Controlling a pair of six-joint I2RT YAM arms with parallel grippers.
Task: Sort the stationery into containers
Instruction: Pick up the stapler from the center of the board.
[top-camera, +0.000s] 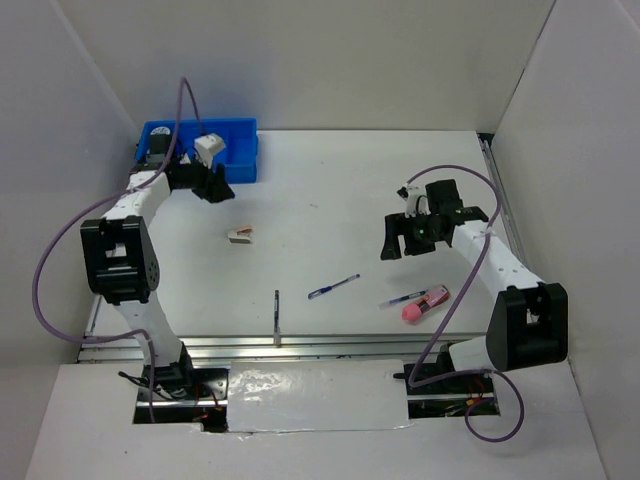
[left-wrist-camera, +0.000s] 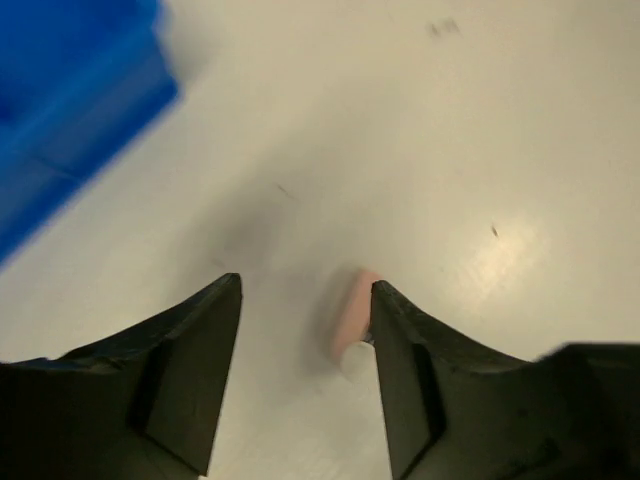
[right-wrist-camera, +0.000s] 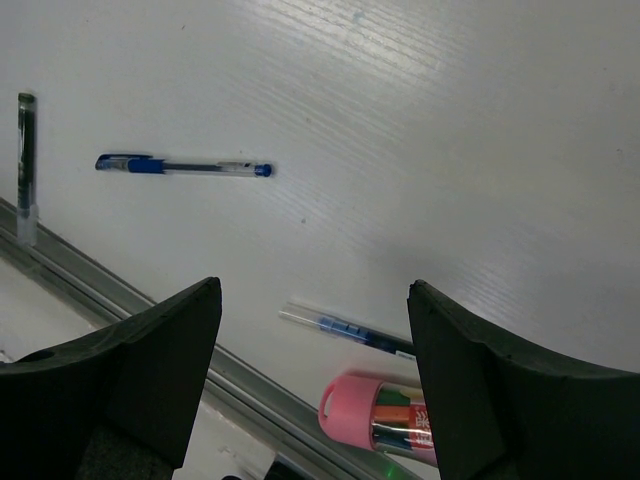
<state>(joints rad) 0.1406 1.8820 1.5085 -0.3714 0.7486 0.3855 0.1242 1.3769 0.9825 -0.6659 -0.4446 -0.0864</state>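
- Your left claw (left-wrist-camera: 305, 290) stands open above the bench (top-camera: 330, 200), just in front of the blue tray (top-camera: 240, 165) at the far left.
- Its wrist view shows a pink and white stapler lying on the bench well below the jaws, clear of both fingers.
- Your right claw (right-wrist-camera: 315, 290) hangs open at the right, with nothing in its grip.
- Near it lie a blue pen (right-wrist-camera: 185, 167), a dark stick (right-wrist-camera: 27, 150), a second pen (right-wrist-camera: 345, 330) and, just beside that, a pink tube (right-wrist-camera: 385, 420).

Tray (top-camera: 242, 165) far-left; pens (top-camera: 333, 287), tube (top-camera: 425, 303), probable stapler (top-camera: 240, 236) loose
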